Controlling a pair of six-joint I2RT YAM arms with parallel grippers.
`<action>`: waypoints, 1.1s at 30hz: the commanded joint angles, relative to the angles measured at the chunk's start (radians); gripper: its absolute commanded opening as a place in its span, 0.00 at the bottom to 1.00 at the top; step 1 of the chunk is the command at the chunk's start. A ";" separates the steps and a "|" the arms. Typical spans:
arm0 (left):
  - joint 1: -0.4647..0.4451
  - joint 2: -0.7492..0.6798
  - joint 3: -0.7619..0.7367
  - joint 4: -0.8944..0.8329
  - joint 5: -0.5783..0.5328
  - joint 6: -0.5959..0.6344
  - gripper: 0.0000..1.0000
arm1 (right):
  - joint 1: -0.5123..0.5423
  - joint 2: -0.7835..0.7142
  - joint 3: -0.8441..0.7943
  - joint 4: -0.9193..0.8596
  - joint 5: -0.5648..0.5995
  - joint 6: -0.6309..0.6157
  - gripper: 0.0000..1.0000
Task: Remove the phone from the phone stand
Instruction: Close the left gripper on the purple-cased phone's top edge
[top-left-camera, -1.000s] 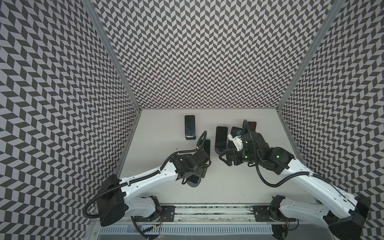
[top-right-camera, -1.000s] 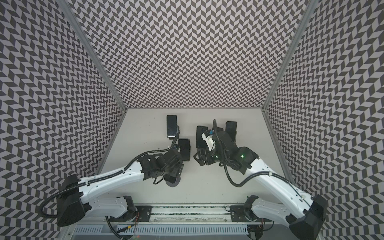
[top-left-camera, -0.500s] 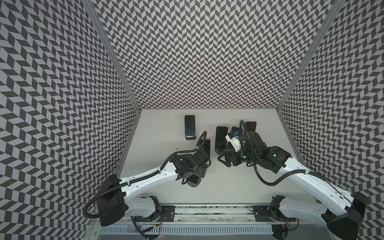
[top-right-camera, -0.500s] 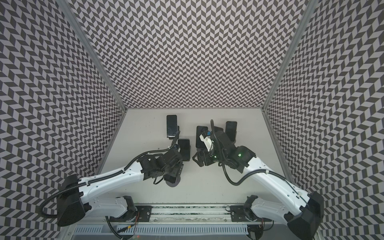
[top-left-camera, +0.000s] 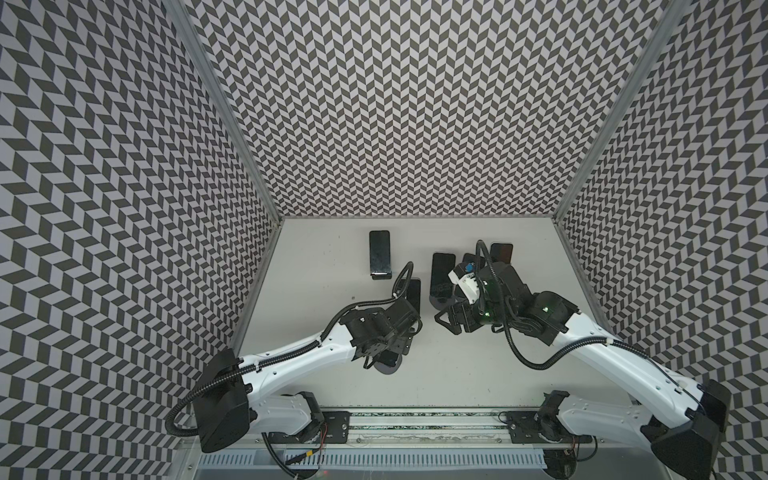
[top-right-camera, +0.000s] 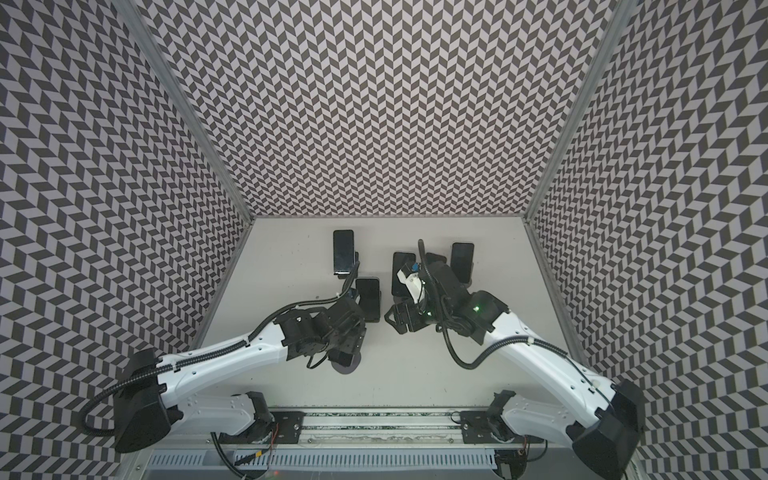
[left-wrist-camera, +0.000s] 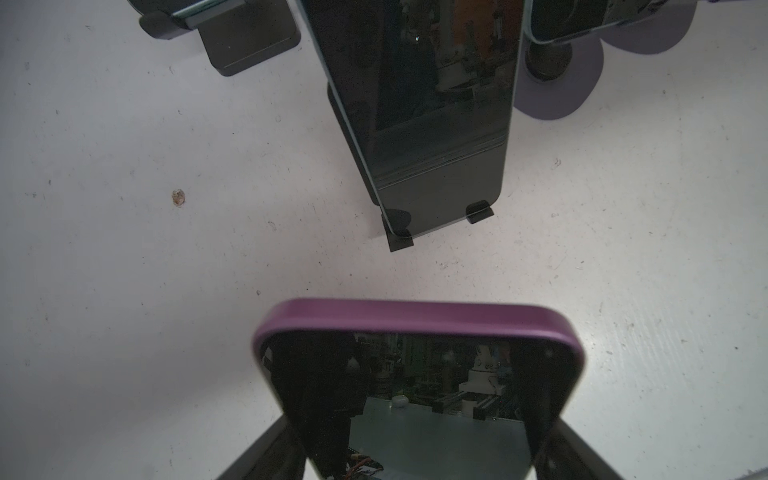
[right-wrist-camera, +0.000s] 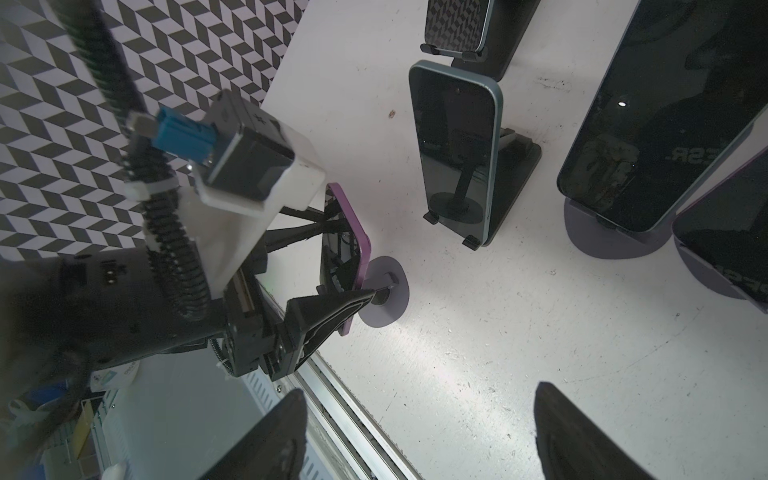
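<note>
The phone (left-wrist-camera: 415, 322) has a purple case and a dark screen, and it leans on a round grey-purple phone stand (right-wrist-camera: 384, 291) near the table's front. My left gripper (left-wrist-camera: 419, 422) is shut on the phone, with one finger against each long side. The phone still rests on the stand. In both top views the left gripper (top-left-camera: 399, 343) covers the phone, and only the stand's base (top-left-camera: 390, 359) (top-right-camera: 347, 366) shows below it. My right gripper (right-wrist-camera: 419, 390) (top-left-camera: 451, 324) hangs open and empty over bare table, to the right of the left gripper.
Several other dark phones stand on stands further back: one at the back left (top-left-camera: 380, 253), a teal-edged one (left-wrist-camera: 432, 124) (right-wrist-camera: 457, 145) just behind the left gripper, and two on grey bases (top-left-camera: 441, 274) (top-left-camera: 500, 251) by the right arm. Patterned walls enclose three sides.
The left gripper's fingers have narrowed onto the phone's sides. The right arm has drifted slightly left, with its gripper staying open.
</note>
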 joint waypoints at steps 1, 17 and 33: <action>0.004 0.001 -0.004 -0.019 -0.026 -0.032 0.81 | 0.002 0.000 0.014 0.045 0.000 -0.024 0.83; 0.003 -0.005 0.004 -0.022 -0.026 -0.049 0.77 | 0.002 -0.016 -0.005 0.059 0.016 -0.049 0.83; 0.004 0.000 0.013 -0.019 -0.037 -0.021 0.74 | 0.002 -0.022 -0.004 0.055 0.025 -0.049 0.83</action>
